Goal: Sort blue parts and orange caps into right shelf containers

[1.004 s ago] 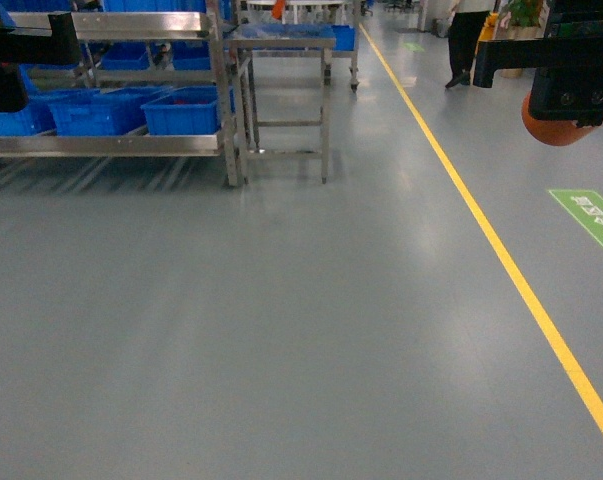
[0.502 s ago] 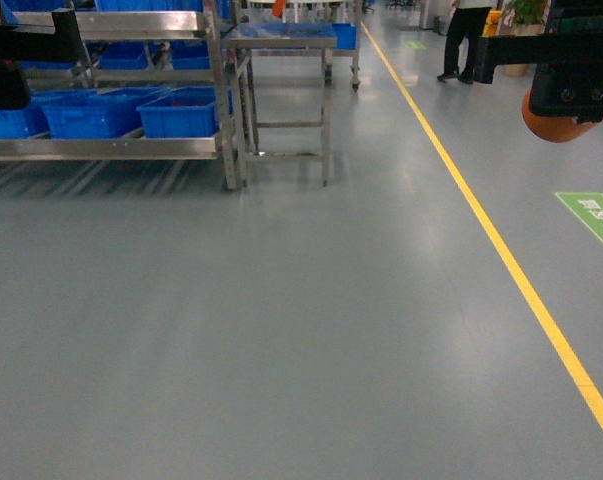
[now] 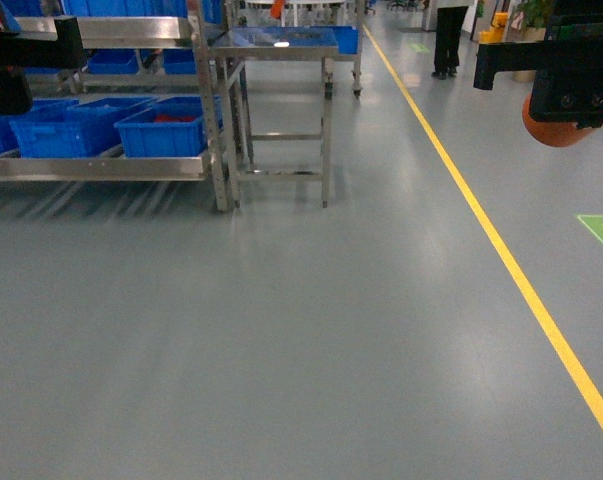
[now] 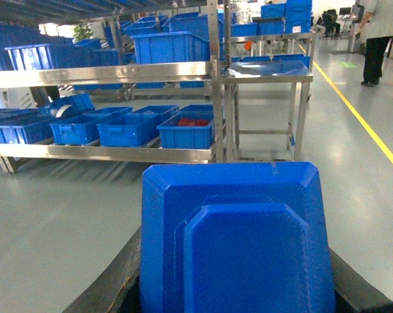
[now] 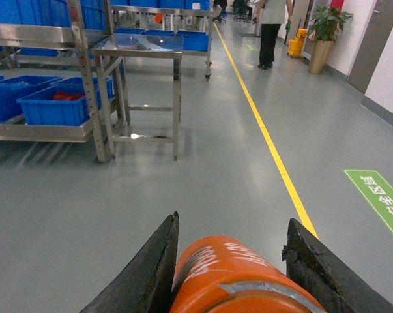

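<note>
The robot is in transit across the grey floor toward the steel shelf rack, both arms held up and loaded. The right gripper has its fingers closed on an orange cap, which sits between them with white print on its side; in the head view the same cap shows under the black gripper body at upper right. The left gripper carries a blue part, a flat stepped plastic piece that fills the lower half of the left wrist view; the black fingers show at either edge of it and appear to clamp it, though the contact itself is covered by the part. The step in hand seems to be the drive to the drop-off, and doing it well means keeping both arms still and both grips firm while the base rolls, staying left of the yellow line and clear of the steel table beside the rack. The shelf holds shallow blue bins, one with something red inside; the large deep crates meant as the target cannot be picked out with certainty from here. A person stands far down the aisle, cut off at the frame top.
</note>
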You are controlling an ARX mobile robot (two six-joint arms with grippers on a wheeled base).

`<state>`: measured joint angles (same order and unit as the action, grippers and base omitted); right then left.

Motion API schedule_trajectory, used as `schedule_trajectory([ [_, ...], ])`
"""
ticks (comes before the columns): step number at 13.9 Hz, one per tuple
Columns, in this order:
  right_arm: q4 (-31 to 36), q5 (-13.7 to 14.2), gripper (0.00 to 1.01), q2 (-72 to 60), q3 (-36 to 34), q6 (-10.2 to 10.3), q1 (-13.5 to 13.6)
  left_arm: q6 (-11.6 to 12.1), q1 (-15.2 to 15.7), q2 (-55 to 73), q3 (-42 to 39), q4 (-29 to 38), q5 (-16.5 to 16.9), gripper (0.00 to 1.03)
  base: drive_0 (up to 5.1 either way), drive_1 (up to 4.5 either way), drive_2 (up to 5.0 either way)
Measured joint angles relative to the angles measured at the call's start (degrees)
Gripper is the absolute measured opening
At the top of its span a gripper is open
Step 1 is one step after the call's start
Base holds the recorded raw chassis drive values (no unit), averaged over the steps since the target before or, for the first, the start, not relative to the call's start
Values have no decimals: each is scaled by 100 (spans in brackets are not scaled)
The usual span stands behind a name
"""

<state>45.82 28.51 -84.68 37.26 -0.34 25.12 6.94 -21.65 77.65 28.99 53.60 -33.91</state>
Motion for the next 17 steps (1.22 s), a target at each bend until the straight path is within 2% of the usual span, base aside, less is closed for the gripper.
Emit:
schedule_trajectory([
  [17, 24, 2, 44, 2, -2, -20, 0, -2, 0, 0, -2, 35, 2, 44, -4, 430, -437],
])
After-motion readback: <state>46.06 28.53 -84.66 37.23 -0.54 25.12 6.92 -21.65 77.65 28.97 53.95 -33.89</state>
